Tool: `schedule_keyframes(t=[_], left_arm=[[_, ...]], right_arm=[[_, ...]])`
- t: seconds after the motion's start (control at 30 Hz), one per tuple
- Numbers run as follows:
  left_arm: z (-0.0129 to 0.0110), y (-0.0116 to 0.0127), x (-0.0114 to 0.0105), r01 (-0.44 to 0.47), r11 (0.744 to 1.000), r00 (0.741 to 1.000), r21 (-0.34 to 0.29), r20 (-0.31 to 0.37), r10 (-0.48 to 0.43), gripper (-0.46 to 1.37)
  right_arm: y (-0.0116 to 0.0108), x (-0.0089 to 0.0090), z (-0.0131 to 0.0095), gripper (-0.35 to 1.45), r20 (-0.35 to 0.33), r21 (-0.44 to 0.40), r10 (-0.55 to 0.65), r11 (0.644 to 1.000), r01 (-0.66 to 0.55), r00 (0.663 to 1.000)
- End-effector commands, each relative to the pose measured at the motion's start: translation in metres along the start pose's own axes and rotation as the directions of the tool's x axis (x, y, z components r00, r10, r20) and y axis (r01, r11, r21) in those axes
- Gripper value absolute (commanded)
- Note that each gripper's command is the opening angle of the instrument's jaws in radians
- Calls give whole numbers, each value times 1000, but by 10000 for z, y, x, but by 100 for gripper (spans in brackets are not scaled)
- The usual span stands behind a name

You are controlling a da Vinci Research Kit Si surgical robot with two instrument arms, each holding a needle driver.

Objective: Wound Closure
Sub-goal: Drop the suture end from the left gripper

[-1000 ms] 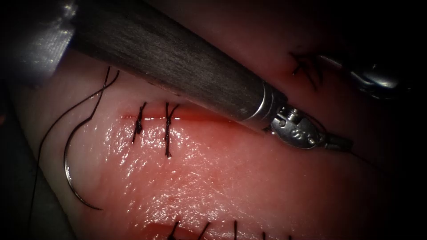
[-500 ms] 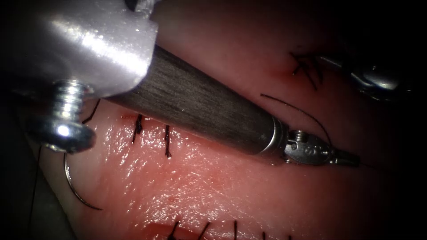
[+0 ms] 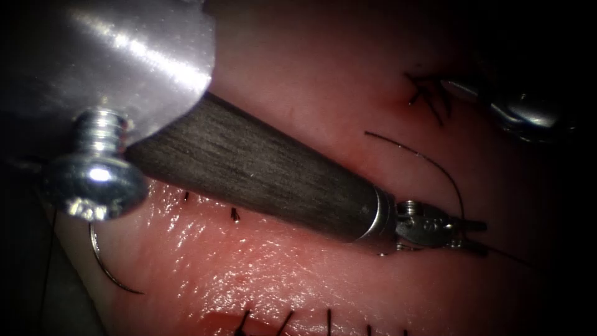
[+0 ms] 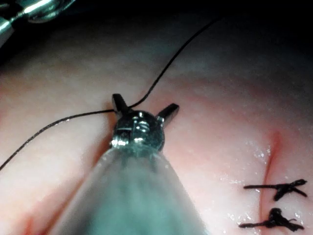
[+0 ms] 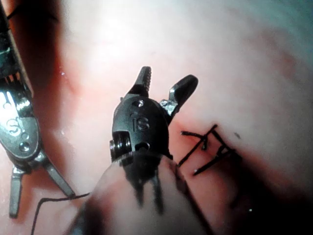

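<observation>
The needle (image 3: 104,264) lies loose on the tissue (image 3: 280,280) left of the cut, held by neither tool, while right of the cut the left tool (image 4: 144,106) stands spread with the thread (image 4: 166,68) crossing one jaw, and the right tool (image 5: 166,85) gapes empty.

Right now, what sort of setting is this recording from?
Most likely a bench suturing practice setup: pork-belly tissue with stitched cuts, a curved needle lying free at the left, and two open needle drivers, left tool and right tool, holding nothing.
</observation>
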Motion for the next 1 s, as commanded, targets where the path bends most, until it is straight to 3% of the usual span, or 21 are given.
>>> schedule_keyframes(t=[0.03, 0.17, 0.57, 0.77, 1.0], left_arm=[[-2, 3, 0, 16, 1000, 1000, 1, 20, -16, 101], [-11, 13, -7, 67, 996, 996, -60, 71, -63, 124], [-50, 20, -22, 93, 994, 993, -60, 78, -89, 127], [-76, 28, -26, 85, 996, 994, -32, 69, -83, 118], [-116, 45, -17, 92, 996, 994, -2, 60, -91, 89]], right_arm=[[0, 0, 0, 91, 0, 0, 0, 1000, 0, 1000], [0, 0, -2, 91, 0, 0, 0, 1000, 0, 1000], [-1, 1, -2, 91, 0, 0, 0, 1000, 0, 1000], [-1, 1, -2, 92, 0, 0, 0, 1000, 0, 1000], [-1, 0, 0, 93, 0, -2, 0, 1000, 0, 1000]])
